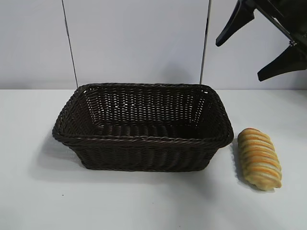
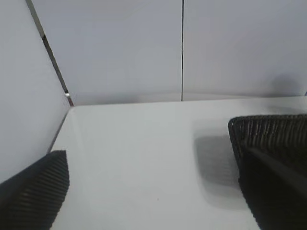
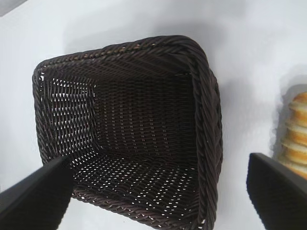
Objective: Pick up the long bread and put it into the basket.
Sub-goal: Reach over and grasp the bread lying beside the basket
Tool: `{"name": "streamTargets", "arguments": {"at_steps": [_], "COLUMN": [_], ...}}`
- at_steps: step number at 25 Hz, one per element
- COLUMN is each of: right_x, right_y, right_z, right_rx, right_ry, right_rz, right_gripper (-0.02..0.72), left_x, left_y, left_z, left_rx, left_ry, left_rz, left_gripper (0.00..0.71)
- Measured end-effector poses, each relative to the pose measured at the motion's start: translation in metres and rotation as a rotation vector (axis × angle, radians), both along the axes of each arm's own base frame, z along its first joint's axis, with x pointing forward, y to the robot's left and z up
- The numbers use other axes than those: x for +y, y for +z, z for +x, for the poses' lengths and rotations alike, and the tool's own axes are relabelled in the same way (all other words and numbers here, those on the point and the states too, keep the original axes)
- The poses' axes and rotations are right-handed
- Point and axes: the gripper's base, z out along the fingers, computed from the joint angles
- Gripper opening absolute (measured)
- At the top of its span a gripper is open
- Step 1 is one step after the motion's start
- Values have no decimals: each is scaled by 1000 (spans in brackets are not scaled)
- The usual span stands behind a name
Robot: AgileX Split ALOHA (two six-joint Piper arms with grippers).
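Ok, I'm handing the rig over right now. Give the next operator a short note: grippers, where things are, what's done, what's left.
Right gripper: open, empty, raised high above the table at the right.
Left gripper: open, empty, low over the table left of the basket, idle.
Long bread: lying on the table just right of the basket, not touching it.
Basket: holds nothing.
Done: nothing picked up yet.
Left: lower the right gripper, grasp the bread, place it in the basket.

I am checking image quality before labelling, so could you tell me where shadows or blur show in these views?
Exterior view: the basket casts a soft shadow to its left on the table, and the long bread is sharp. Left wrist view: a grey shadow lies beside the basket, and the near tool finger is blurred. Right wrist view: the bread is cut off at the edge.
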Motion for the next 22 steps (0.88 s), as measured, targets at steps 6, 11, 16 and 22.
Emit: {"name": "streamTargets", "arguments": {"at_steps": [6, 11, 16, 22], "right_x": [-1, -8, -19, -26], "right_y": [-1, -6, -12, -29], "right_z": [-1, -4, -8, -12], "right_rx": [3, 24, 47, 50], "right_ry": [9, 56, 119, 121], "right_rz": [-21, -126, -297, -372], "right_gripper": [683, 683, 683, 683], "left_x": [1, 1, 1, 1], "left_y": [-32, -38, -40, -40], "left_z": [9, 11, 13, 13], "left_rx": [107, 124, 120, 120], "left_ry": [19, 23, 25, 25], "left_rz": [-50, -60, -62, -63], "left_gripper": [694, 695, 695, 695]}}
